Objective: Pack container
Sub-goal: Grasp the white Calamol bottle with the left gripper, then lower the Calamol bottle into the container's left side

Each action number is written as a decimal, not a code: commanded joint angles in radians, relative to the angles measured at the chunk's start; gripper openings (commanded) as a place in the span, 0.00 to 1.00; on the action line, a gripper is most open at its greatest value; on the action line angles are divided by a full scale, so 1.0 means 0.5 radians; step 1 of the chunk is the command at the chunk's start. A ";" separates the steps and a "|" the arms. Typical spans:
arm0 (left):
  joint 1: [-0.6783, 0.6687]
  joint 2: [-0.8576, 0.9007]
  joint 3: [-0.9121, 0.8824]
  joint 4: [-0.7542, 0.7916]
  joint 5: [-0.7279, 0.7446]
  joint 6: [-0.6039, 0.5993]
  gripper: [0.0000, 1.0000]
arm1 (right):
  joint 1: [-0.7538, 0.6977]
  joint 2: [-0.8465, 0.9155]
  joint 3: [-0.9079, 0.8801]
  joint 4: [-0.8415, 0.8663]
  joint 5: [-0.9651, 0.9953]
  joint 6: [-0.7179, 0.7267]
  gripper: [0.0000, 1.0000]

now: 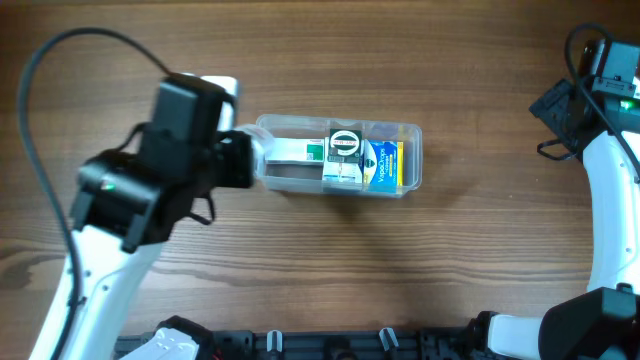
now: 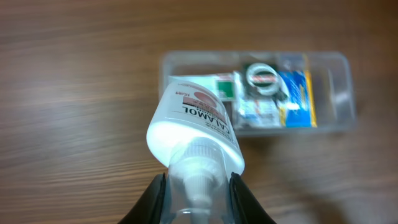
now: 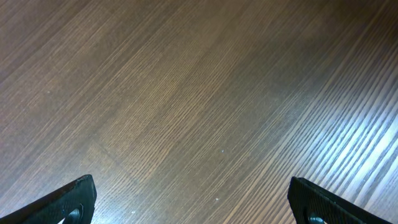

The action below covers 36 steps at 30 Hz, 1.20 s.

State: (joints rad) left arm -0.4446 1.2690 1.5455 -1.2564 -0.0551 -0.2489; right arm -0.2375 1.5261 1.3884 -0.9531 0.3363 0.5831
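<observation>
The clear plastic container [image 1: 410, 150] lies at the table's middle, also in the left wrist view [image 2: 339, 84]. Inside it are a blue and yellow packet [image 1: 385, 165], a dark green and white box with a round logo and a white box with a green mark [image 1: 300, 152]. My left gripper [image 2: 198, 186] is shut on a white bottle with a pink label [image 2: 196, 127], gripping its capped end. The bottle's far end hangs over the container's left end. In the overhead view the left gripper [image 1: 245, 160] is at the container's left edge. My right gripper [image 3: 193, 202] is open and empty over bare wood.
The wooden table [image 1: 450, 270] surrounds the container. The right arm [image 1: 590, 90] is at the far right edge, well away from the container. A black rail [image 1: 330, 345] runs along the front edge.
</observation>
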 commanded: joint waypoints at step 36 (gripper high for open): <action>-0.373 1.035 0.008 0.238 -0.080 0.020 0.52 | 0.002 0.015 0.008 0.005 -0.018 0.038 1.00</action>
State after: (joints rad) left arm -0.6277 1.7901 1.5455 -1.1423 -0.0921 -0.2432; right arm -0.2375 1.5261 1.3884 -0.9531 0.3363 0.5831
